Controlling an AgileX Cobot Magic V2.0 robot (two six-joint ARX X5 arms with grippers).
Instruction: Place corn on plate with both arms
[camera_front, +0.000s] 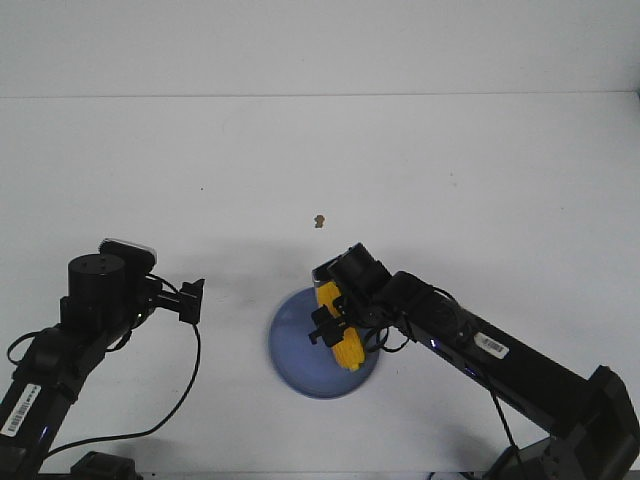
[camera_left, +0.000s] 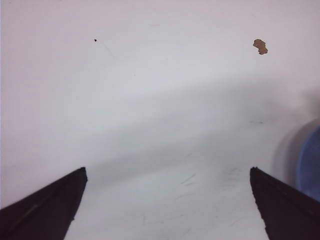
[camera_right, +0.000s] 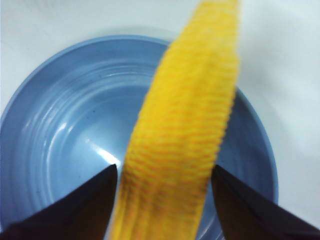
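The yellow corn (camera_front: 347, 346) is being released by my right gripper (camera_front: 335, 325), just above the round blue plate (camera_front: 295, 352). In the right wrist view the corn (camera_right: 185, 125) runs lengthwise between the two black fingers, which are letting go of its sides, with my right gripper (camera_right: 164, 171) over the plate's bowl (camera_right: 60, 130). The corn looks blurred there. My left gripper (camera_front: 193, 300) is open and empty, to the left of the plate and apart from it. The left wrist view shows my left gripper (camera_left: 167, 170) over bare table, with the plate's rim (camera_left: 311, 160) at one edge.
A tiny brown speck (camera_front: 319, 219) lies on the white table beyond the plate; it also shows in the left wrist view (camera_left: 260, 46). A black cable (camera_front: 190, 385) loops from the left arm along the table's near side.
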